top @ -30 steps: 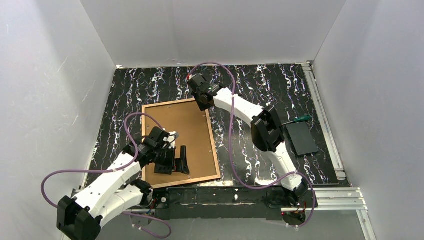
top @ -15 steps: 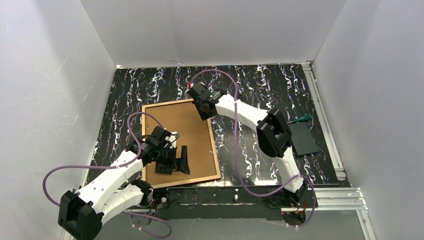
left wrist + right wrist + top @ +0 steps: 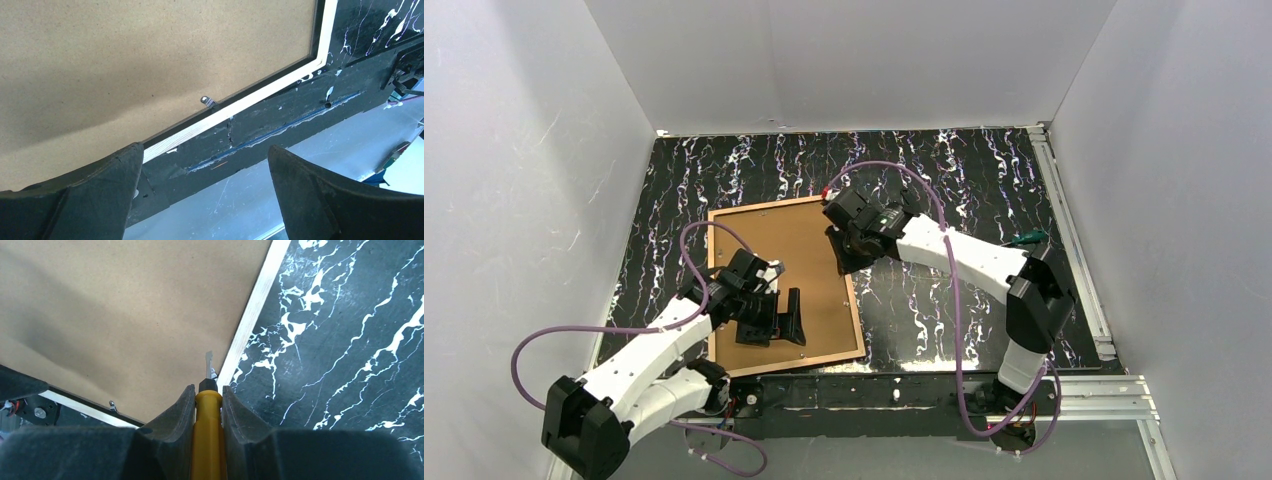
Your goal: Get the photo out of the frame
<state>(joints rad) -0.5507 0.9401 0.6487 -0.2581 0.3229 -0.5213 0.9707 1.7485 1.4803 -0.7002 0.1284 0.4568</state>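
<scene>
The frame [image 3: 856,312] lies face down on the black marbled table, its pale back rim [image 3: 250,320] showing. The photo sits in it with only its brown fibreboard back [image 3: 789,255] visible. My right gripper [image 3: 844,250] hovers over the frame's right edge, shut on a yellow-handled screwdriver [image 3: 208,430]. The blade tip [image 3: 208,359] points at a small metal clip [image 3: 213,374] on that edge. My left gripper [image 3: 774,322] stands wide open above the near part of the board, holding nothing. Another clip [image 3: 206,101] shows on the near edge.
A green-handled tool [image 3: 1027,238] lies at the right, partly behind my right arm's elbow. Aluminium rails [image 3: 1079,270] run along the right side and the near edge. White walls close in the table on three sides. Purple cables loop off both arms.
My right gripper has moved with the screwdriver from the frame's far right corner down along its right edge, and its elbow has swung right. The left arm has barely moved.
</scene>
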